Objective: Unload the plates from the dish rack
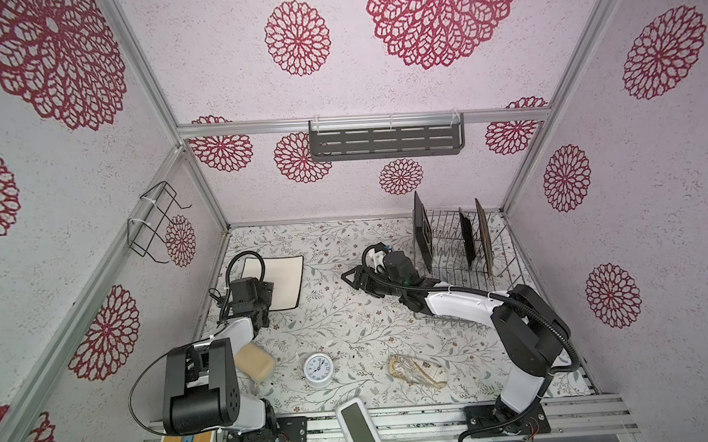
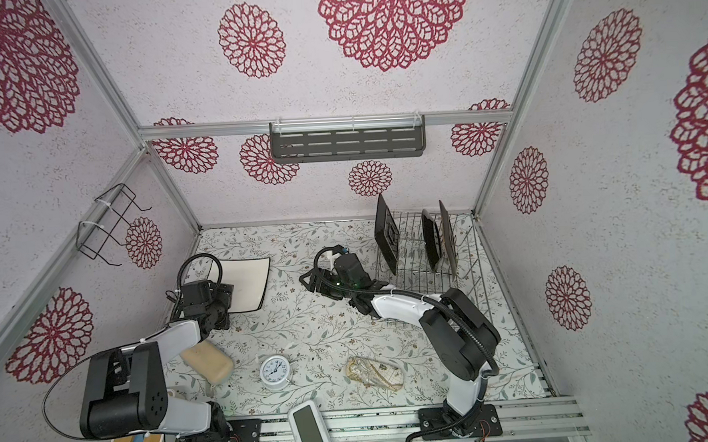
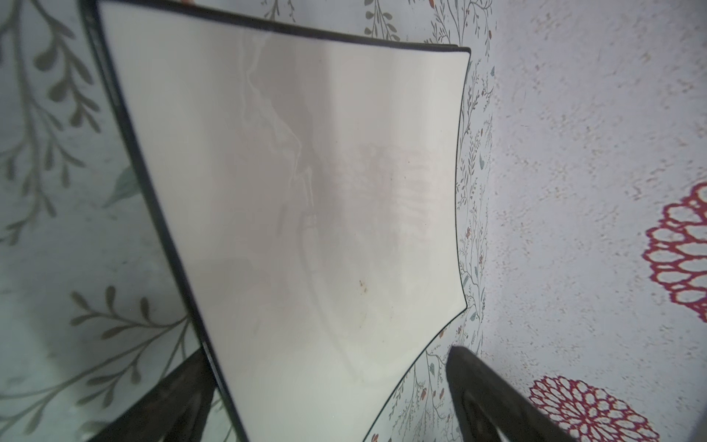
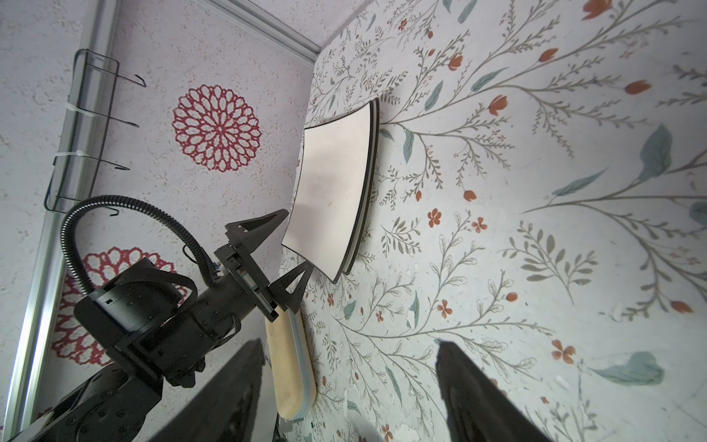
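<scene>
A white clock [image 1: 317, 367] stands between a beige block [image 1: 255, 362] and a patterned pouch [image 1: 418, 371].

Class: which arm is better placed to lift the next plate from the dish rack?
Right, probably: the open, empty right gripper sits beside the dish rack; the left gripper is at the white plates, far from it.

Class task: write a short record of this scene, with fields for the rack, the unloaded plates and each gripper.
Dish rack: back right, holding three upright plates
Unloaded: two white square plates stacked flat, back left
Left gripper: open, at a corner of that stack
Right gripper: open, empty, beside the rack
</scene>
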Available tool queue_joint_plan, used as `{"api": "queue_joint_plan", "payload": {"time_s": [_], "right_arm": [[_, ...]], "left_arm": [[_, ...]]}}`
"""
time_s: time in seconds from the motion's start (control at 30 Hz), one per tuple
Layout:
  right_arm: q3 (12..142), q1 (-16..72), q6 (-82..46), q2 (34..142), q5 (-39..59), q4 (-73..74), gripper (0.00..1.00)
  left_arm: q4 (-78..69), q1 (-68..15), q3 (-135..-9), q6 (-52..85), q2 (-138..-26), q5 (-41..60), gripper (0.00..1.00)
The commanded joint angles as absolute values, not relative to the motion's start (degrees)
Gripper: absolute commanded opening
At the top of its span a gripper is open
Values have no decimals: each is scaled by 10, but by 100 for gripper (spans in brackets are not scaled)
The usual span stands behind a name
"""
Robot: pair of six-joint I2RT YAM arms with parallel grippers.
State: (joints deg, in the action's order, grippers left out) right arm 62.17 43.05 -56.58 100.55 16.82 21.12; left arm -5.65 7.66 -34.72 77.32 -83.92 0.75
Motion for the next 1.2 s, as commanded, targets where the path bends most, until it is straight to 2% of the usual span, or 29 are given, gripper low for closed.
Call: {"api": "queue_joint_plan", "payload": {"time_s": [0.0,0.83,1.17], "right_arm": [[619,428,-559,970,170,230,75],[577,429,-556,928,157,247,75],[570,428,-496,882,112,192,75]], "left_arm": [[-77,71,-367,763,-840,9,97],[-39,58,-318,773,-750,-30,97],[24,1,-332,655,-649,-88,97]]}}
